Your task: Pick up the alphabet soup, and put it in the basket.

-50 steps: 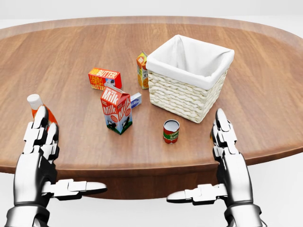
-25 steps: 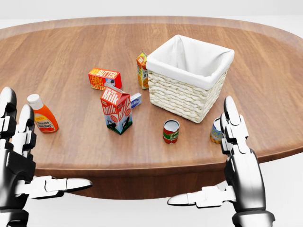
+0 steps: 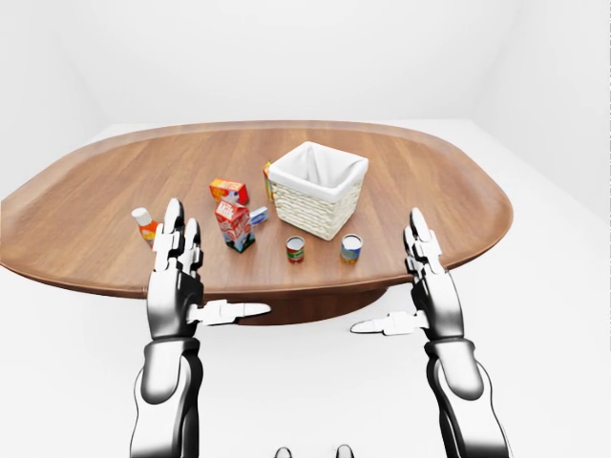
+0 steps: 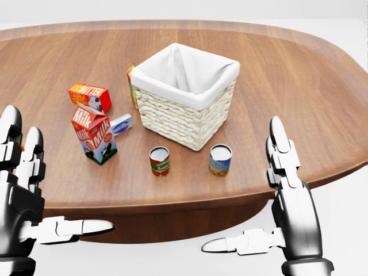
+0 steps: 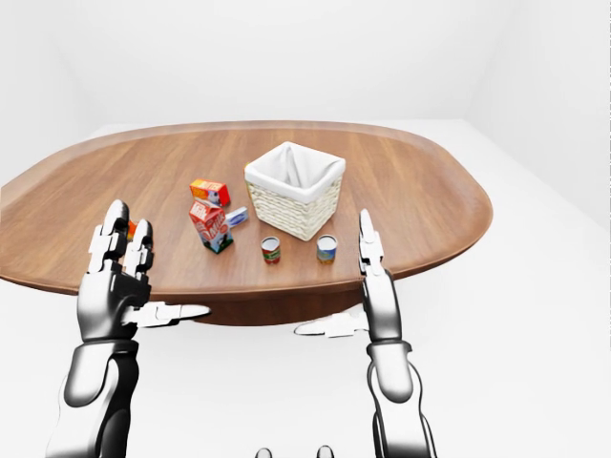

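Soup can (image 4: 220, 160) stands upright on the table (image 4: 299, 86), just below the basket (image 4: 172, 123) in the head view, under its lower right corner and a little apart from the woven wall. Its label is blue and yellow and its top is pale. Nothing touches it.

The basket is square and woven, with a white cloth lining folded over its rim. Its inside looks bare as far as the head view shows.

A red can (image 4: 160, 161) stands upright below the basket too, to the left of the soup can and apart from it. Left of the basket are a milk carton (image 4: 95, 133), upright, and a small blue and white box (image 4: 121, 123) lying between the carton and the basket. A butter box (image 4: 89, 96) lies farther up on that side. An orange carton (image 4: 131, 86) stands against the basket's left edge, partly hidden by it. Well to the left of the basket, the left-eye view shows a ketchup bottle (image 3: 145, 225) beside the raised fingers of the left hand.

The right hand (image 4: 293, 207) is held up at the table's near edge, down and to the right of the basket. Its fingers are straight, the thumb is spread sideways, and it holds nothing. The left hand (image 4: 20, 201) is posed the same way far to the basket's lower left, fingers straight up and holding nothing.
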